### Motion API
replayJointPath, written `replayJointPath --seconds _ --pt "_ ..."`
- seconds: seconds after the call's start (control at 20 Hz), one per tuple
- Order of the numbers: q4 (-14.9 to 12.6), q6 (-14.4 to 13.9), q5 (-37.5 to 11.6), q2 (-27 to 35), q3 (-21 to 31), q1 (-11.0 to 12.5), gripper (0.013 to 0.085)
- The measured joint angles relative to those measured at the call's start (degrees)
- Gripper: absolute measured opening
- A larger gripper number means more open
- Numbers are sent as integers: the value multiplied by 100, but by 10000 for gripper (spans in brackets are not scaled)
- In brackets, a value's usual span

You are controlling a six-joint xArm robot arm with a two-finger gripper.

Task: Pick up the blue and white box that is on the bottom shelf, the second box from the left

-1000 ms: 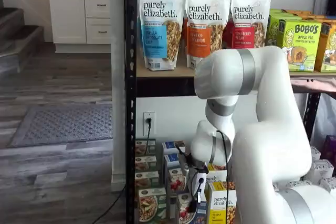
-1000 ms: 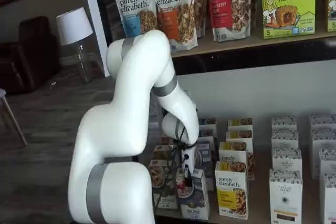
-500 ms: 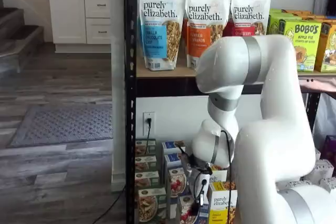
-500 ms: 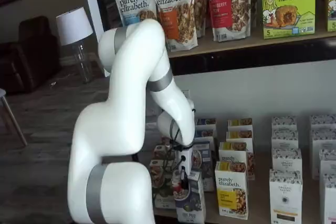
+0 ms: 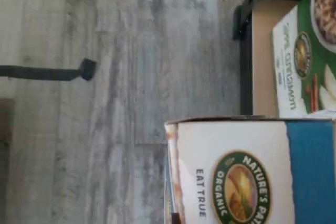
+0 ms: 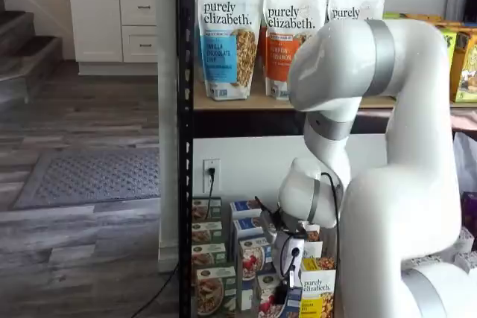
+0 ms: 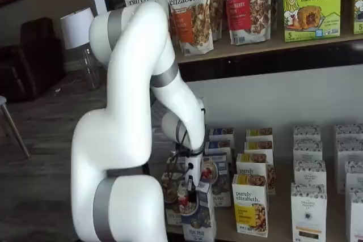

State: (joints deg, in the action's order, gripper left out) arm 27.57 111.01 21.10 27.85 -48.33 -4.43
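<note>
My gripper is shut on the top of the blue and white box, which is held up off the bottom shelf, partly out past its front edge, out of line with its row. In both shelf views the black fingers grip it from above, the gripper over the box. The wrist view shows the box's white and blue top close up, with grey floor beyond it.
Green-and-white boxes stand left of the held box, a yellow-and-white box and white boxes to its right. A black rack post rises at the left. Granola bags fill the upper board. The white arm hides much of the rack.
The gripper has lifted the blue and white box out of its row and partly past the shelf's front edge. The arm's elbow has risen and swung outward.
</note>
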Motion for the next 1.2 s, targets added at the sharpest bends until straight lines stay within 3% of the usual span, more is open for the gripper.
replayJointPath --seconds 0.3,0.75,1.2 --pt "-255 -302 206 -812 596 -28 490" --pt "-993 -1046 795 -1898 1068 -2 490" --pt "-1203 -1304 1603 -2957 1291 59 490"
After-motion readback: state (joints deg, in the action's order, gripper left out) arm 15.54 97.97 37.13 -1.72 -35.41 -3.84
